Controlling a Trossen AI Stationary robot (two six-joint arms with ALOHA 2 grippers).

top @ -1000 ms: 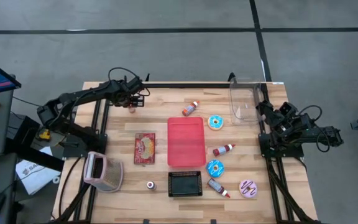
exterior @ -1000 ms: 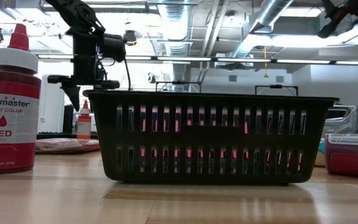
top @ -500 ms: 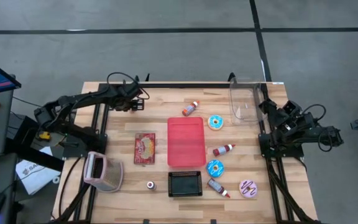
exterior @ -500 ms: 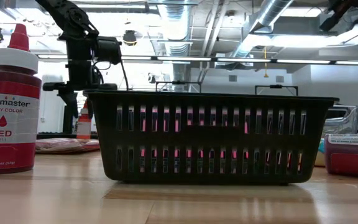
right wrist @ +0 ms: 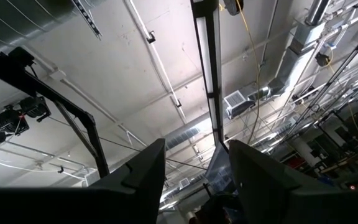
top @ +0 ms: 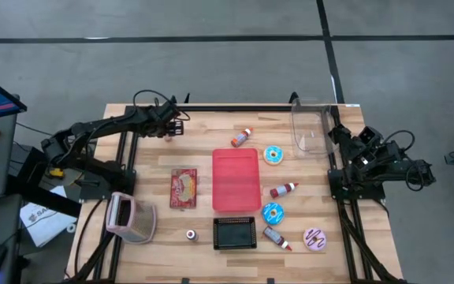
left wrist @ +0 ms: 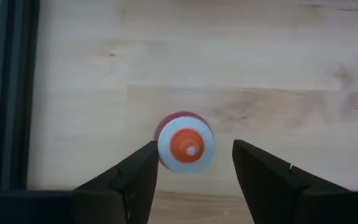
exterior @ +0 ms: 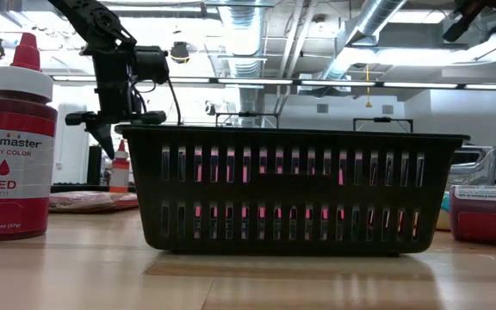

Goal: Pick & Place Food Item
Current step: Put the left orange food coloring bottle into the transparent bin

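Note:
A small red bottle (left wrist: 186,147) with a white cap and orange tip stands upright on the table's far left part (top: 169,139). My left gripper (left wrist: 194,145) hangs over it, pointing steeply down and open, one finger on each side of the cap. One finger (left wrist: 143,168) stands right beside the cap; the other leaves a gap. In the low view the gripper (exterior: 103,138) is level with the bottle's top (exterior: 120,164). My right gripper (right wrist: 194,155) waits folded at the table's right edge (top: 339,136), pointing up at the ceiling, open with nothing between its fingers.
A red tray (top: 235,180) lies mid-table with a black basket (top: 235,233) near its front. Donuts (top: 273,155) (top: 272,211) (top: 315,237), more bottles (top: 243,136) (top: 284,189), a pizza board (top: 184,188), a clear container (top: 310,134) and a pink object (top: 128,217) are spread around.
My left gripper now points a little less steeply down over the red bottle and stays open. The bottle has not moved.

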